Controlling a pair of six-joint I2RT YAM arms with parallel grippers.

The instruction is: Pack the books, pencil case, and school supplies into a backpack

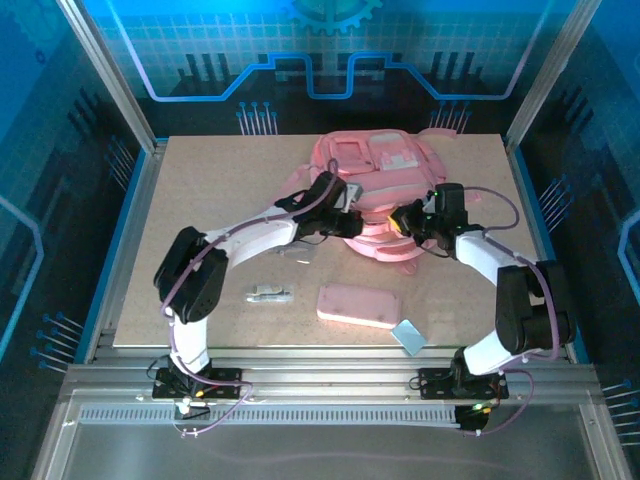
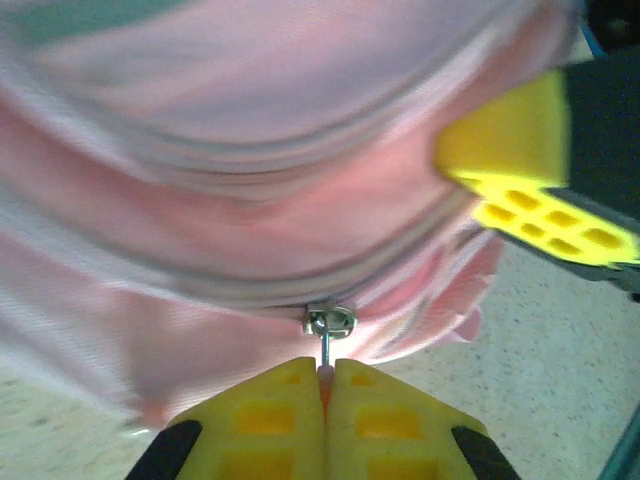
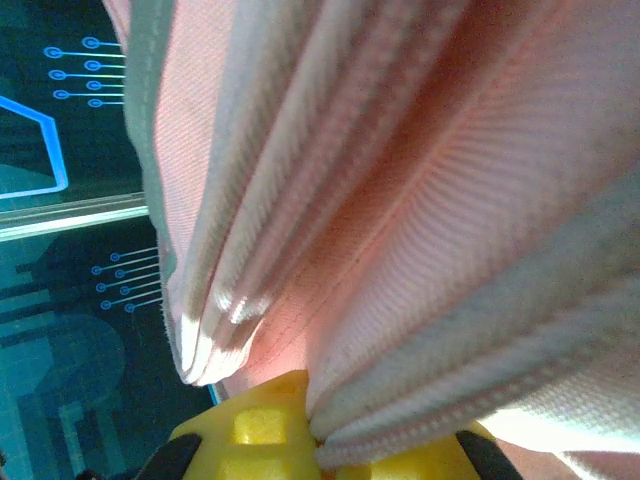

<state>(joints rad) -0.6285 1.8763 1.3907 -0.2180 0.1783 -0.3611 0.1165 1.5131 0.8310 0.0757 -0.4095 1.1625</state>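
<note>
backpack (image 1: 375, 160): both arms draped across it from above, near edge visible; up close at the left wrist it's a pink blur, cut off at the top and sides.
zipper pull (image 2: 330, 322): its tab disappears between the pressed-together fingers of the left gripper (image 2: 327, 372).
right gripper (image 3: 318, 438): tips buried under a fabric fold, bases cropped by the bottom edge.
white stick (image 1: 270, 294): too small to read any detail.

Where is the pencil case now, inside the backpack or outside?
Outside: the pencil case lies flat on the table, nearer the arms than the backpack.
</note>
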